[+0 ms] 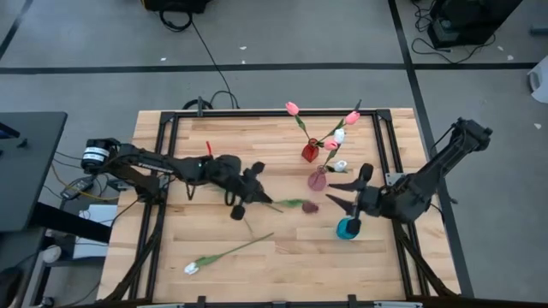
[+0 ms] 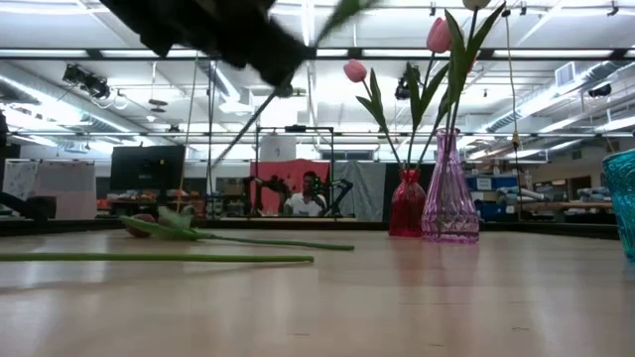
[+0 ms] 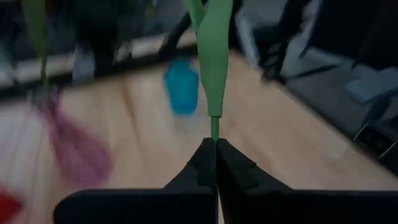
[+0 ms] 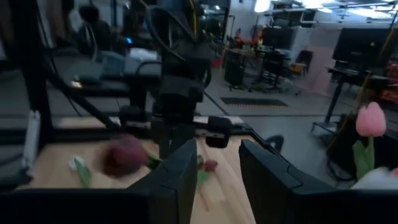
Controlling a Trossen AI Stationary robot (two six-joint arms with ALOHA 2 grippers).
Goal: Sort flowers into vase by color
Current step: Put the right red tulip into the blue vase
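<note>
My left gripper (image 1: 255, 198) is over the middle of the table, shut on the green stem of a maroon tulip (image 1: 310, 206). The tulip's head points toward my right gripper (image 1: 338, 195), which hovers open just to the right of it with nothing between its fingers (image 4: 180, 180). A red vase (image 1: 309, 152) and a pink glass vase (image 1: 318, 180) just right of the table's middle hold pink and white tulips. A teal vase (image 1: 347, 228) stands below my right gripper. A white tulip (image 1: 192, 268) lies flat near the front edge. My left gripper pinches the tulip's thin stem (image 3: 214, 127) between its two shut fingertips, just behind a long leaf (image 3: 214, 56). The fingers come nearly level from the table's left, and the stem runs on forward past them. The flower is lifted clear of the table.
In the low view another maroon tulip (image 2: 139, 226) lies on the table, behind the white tulip's long stem (image 2: 159, 258). A white flower head (image 1: 340, 165) sits beside the pink glass vase. Black frame rails run along the table's edges.
</note>
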